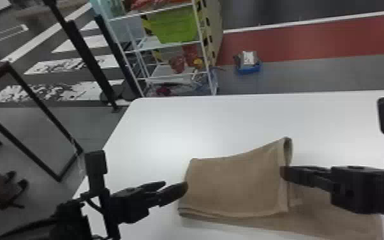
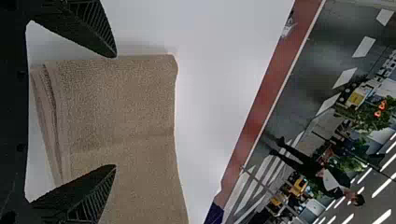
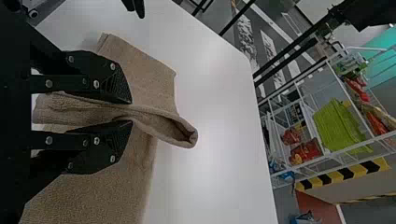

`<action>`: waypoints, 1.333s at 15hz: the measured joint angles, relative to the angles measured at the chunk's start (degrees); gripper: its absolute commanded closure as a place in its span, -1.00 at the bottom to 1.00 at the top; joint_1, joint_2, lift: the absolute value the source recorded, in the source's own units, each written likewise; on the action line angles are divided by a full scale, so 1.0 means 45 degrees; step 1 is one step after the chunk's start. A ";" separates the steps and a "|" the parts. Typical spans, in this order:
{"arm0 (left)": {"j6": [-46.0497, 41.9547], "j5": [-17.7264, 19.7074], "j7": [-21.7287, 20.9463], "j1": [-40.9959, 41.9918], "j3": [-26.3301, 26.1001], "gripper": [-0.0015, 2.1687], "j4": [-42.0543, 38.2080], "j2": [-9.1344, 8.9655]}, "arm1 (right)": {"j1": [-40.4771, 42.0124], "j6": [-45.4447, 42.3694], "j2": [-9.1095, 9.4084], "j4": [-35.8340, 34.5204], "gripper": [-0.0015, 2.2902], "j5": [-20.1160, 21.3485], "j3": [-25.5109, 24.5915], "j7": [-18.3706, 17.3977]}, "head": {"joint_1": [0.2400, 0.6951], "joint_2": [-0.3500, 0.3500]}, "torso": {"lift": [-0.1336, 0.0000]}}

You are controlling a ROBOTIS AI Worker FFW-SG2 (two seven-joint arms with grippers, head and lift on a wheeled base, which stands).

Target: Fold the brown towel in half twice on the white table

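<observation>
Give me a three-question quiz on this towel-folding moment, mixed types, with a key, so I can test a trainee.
1. True or false: the left gripper has its fingers apart.
2. Which gripper pinches a raised fold of the towel?
A) Left gripper
B) Right gripper
C) Neither
3. Fill in the colour: the big bin on the rack beyond the table is ____.

Key: 1 true; 2 B; 3 green.
</observation>
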 measured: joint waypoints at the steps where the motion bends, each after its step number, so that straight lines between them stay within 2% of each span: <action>1: 0.0013 -0.0066 0.0003 0.0000 -0.0058 -0.97 0.0000 0.0000 | 0.0145 0.0000 0.0000 -0.0023 -0.23 -0.0092 -0.0321 0.0114 | 1.00 1.00 | -0.85; 11: 0.0176 -0.0266 0.0171 0.0153 -0.0303 -0.97 -0.0220 0.0000 | 0.1022 0.0000 0.0000 -0.0413 -0.23 -0.2107 -0.3562 0.0521 | 1.00 0.78 | -0.85; 16: 0.0176 -0.0276 0.0265 0.0278 -0.0501 -0.97 -0.0272 0.0000 | 0.1342 0.0000 0.0000 -0.0079 -0.28 -0.1975 -0.4361 0.0995 | 1.00 0.67 | -0.85; 17: 0.0176 -0.0293 0.0275 0.0287 -0.0520 -0.97 -0.0274 0.0000 | 0.1295 0.0000 0.0000 -0.0052 -0.55 -0.1883 -0.4465 0.0967 | 1.00 0.65 | -0.85; 18: 0.0176 -0.0363 0.0282 0.0292 -0.0582 -0.97 -0.0288 0.0000 | 0.1195 0.0000 -0.0003 -0.0031 -0.63 -0.1712 -0.4466 0.0901 | 1.00 0.61 | -0.85; 20: 0.0176 -0.0650 0.0295 0.0327 -0.0815 -0.97 -0.0371 0.0000 | 0.0869 0.0000 -0.0036 0.0024 -0.63 -0.0813 -0.4072 0.0626 | 1.00 0.56 | -0.85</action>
